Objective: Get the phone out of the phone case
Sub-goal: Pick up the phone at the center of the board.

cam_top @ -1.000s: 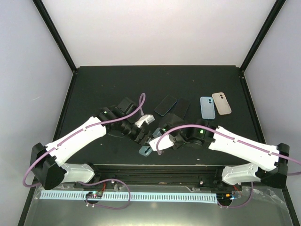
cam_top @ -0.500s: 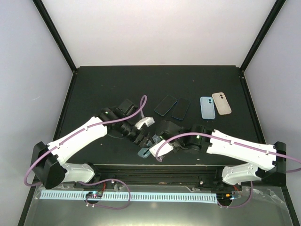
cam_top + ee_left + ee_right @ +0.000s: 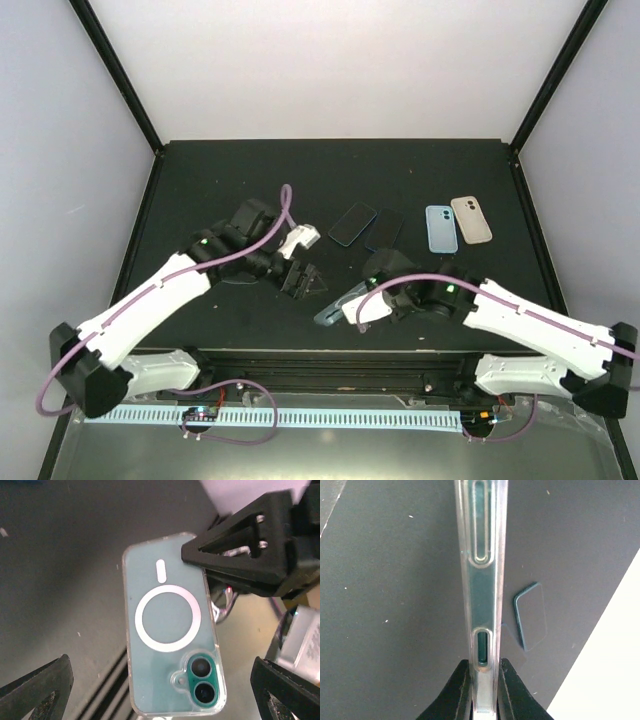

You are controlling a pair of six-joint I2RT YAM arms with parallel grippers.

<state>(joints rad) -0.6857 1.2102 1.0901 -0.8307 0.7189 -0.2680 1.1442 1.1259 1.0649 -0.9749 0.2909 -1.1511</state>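
Running along the near edge of the matte black table (image 3: 200, 180), a pale perforated rail (image 3: 280, 415) sits in front of the two arm bases. Just beyond it, the right gripper (image 3: 481, 690) is clamped on the phone case (image 3: 482, 580), its black fingers (image 3: 457, 690) pinching front and back near one end so the slim clear shell stands edge-up above the table. The teal phone (image 3: 150, 680) sits inside that glossy case, its white ring and twin lenses showing through. The left gripper (image 3: 300, 280) hangs close by with its jaws spread wide, holding nothing. Farther back lie two dark glossy phones (image 3: 352, 224), a light-blue case (image 3: 441, 229) and a beige case (image 3: 471, 220), all rounded rectangles. Plain white walls (image 3: 330, 70) and black corner posts (image 3: 115, 70) close off the back.
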